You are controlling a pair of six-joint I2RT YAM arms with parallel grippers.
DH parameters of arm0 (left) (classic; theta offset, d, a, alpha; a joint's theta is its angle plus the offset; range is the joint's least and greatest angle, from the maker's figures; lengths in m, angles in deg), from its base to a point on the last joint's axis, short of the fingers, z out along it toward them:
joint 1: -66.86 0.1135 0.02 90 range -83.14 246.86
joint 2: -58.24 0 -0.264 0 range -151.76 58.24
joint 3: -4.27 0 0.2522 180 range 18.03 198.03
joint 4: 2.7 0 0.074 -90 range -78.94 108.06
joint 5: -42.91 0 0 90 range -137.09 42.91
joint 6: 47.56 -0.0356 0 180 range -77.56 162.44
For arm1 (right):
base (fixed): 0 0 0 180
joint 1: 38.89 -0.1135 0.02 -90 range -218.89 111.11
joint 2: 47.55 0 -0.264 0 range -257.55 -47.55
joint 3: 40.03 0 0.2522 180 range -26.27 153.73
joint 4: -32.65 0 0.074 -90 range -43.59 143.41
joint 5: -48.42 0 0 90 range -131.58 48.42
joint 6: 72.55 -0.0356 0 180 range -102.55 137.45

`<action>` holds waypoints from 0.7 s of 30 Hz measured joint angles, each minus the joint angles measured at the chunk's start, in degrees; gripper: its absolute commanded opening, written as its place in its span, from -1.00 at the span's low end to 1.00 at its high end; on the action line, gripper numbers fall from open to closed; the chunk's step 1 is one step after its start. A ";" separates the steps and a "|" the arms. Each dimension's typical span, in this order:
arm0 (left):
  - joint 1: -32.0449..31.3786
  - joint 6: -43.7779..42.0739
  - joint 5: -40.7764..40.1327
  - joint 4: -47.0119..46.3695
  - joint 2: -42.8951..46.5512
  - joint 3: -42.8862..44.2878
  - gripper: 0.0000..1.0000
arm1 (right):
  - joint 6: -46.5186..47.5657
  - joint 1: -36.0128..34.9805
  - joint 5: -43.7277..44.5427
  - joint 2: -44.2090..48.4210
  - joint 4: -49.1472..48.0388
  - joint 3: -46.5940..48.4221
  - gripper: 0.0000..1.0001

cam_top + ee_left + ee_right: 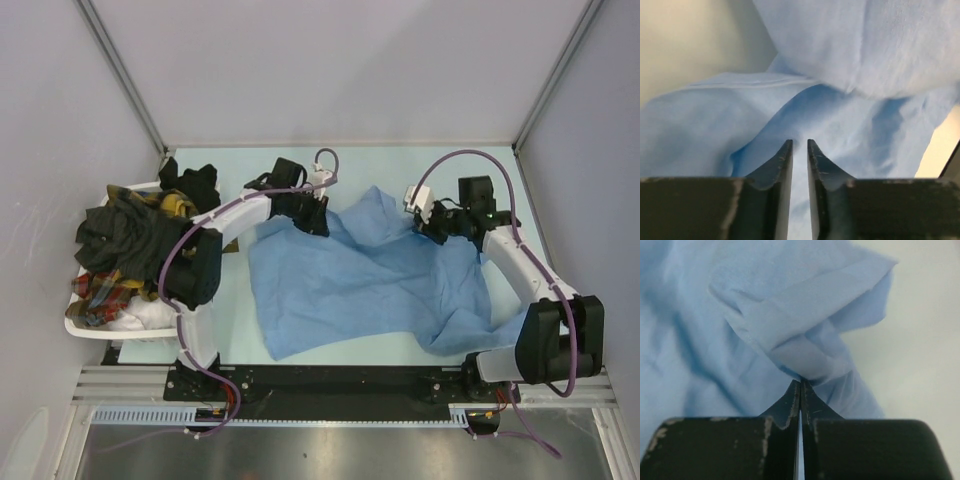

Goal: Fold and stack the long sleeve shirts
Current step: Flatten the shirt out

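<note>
On the bench (400, 165), the light blue shirt (350, 290) lies spread; left tool (318, 222) is slightly open over it and right tool (432, 228) pinches its far edge.

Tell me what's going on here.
Both arms are working the plain light blue cloth shirt, spread crumpled on the table. The left gripper is slightly open over its far-left edge, the right gripper pinches a folded edge on the far right. The dark and plaid shirts lie heaped in the white slatted plastic basket.
</note>
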 measured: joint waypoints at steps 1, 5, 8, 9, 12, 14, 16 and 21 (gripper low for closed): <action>0.15 -2.91 0.39 1.38 0.74 -0.02 -0.33 | 1.14 0.68 -0.22 0.17 2.69 -0.24 -1.00; 1.36 -10.58 1.53 5.31 4.63 0.26 -0.12 | 6.60 -0.04 -1.53 4.85 14.34 -7.93 -1.00; 1.77 -13.70 1.38 7.34 5.05 2.38 -0.03 | 8.66 -2.56 -1.88 8.31 21.68 -14.34 -0.41; 1.75 -14.51 0.76 8.17 4.74 3.39 0.00 | 8.96 -3.32 -2.03 9.18 23.76 -15.93 -0.09; 1.36 -16.48 -0.55 9.40 3.89 4.39 0.08 | 8.15 -3.34 -2.23 10.71 28.57 -17.44 0.51; 1.03 -17.44 -1.62 10.45 3.34 4.15 0.15 | 5.53 -1.49 -2.60 10.60 28.92 -16.31 0.64; 0.96 -18.03 -2.89 10.86 3.17 3.21 0.20 | 1.57 1.75 -3.89 8.22 29.11 -11.87 0.73; 0.87 -19.69 -6.38 11.89 3.10 -0.22 0.46 | -14.38 6.25 -8.68 -5.14 21.51 5.84 0.70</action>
